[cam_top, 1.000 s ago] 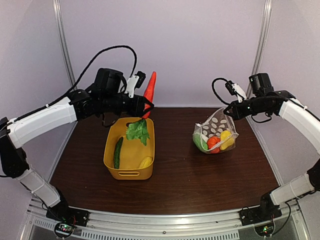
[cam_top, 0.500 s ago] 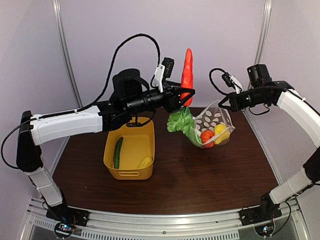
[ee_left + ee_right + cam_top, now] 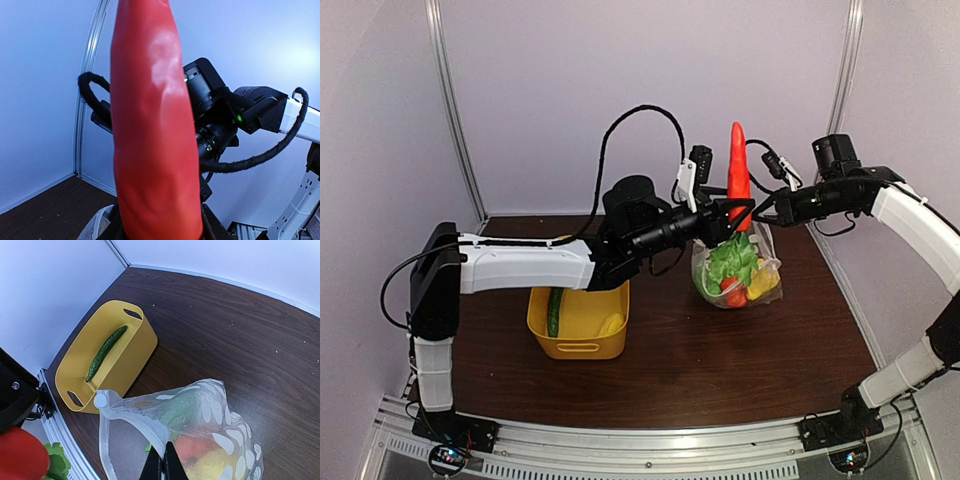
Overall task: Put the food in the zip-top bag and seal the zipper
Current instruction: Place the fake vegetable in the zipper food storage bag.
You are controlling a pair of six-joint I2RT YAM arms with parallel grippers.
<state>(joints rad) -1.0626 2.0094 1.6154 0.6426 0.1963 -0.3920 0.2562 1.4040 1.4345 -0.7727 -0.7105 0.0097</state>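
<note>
The left jaws, pinching the carrot, have swung from the tub to 12 o'clock of the bag. The right jaws pinch its rim, so dropping looks next.

**Legible markings: none recorded**

Text, labels, brands, numbers, signs: none can be read in any of the three views. The only print noted is the pattern of plain white dots on the zip-top bag, which carries no characters.
</note>
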